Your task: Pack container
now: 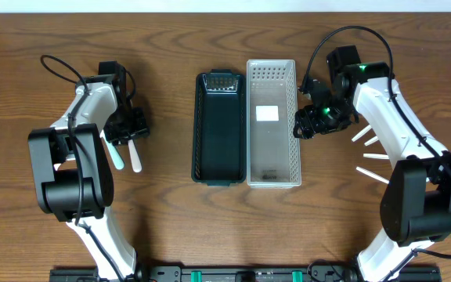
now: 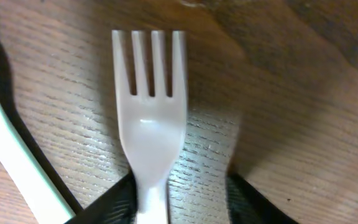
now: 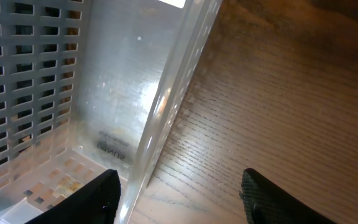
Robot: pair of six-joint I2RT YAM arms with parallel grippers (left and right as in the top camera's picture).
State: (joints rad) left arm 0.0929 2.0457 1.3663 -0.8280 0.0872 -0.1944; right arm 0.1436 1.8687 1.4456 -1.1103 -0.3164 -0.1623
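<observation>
From the overhead, two containers sit side by side mid-counter (image 1: 171, 227): a dark container (image 1: 219, 168) on the left, touching a white basket (image 1: 272, 153) with perforated walls on the right. Both look empty apart from a white patch on the basket floor. The left end effector (image 1: 129, 133) is low over a white fork (image 1: 135, 157), and a pale green utensil (image 1: 116, 157) lies just beside that fork. Across the counter, the right end effector (image 1: 300, 125) is at the basket's right wall. A scatter of loose white utensils (image 1: 373, 156) lies well apart from it, by the right arm.

Down to the left wrist view: the white fork (image 2: 149, 124) lies flat on the counter (image 2: 278, 112), tines pointing away from the camera. Its handle runs back between the two dark fingers (image 2: 107, 202). The left end effector (image 2: 179, 208) is released. One finger is close by the handle and the other stands clear, so nothing is clamped. The pale green utensil (image 2: 17, 168) slants along the left edge.

Now the right wrist view: the white basket (image 3: 36, 93) fills the left half, with faint lettering on its floor. Its near wall rises between the spread fingers (image 3: 89, 199). One finger is on the basket side, and the other is out over bare counter (image 3: 278, 93). The right end effector (image 3: 179, 199) is released wide and grasps nothing.
</observation>
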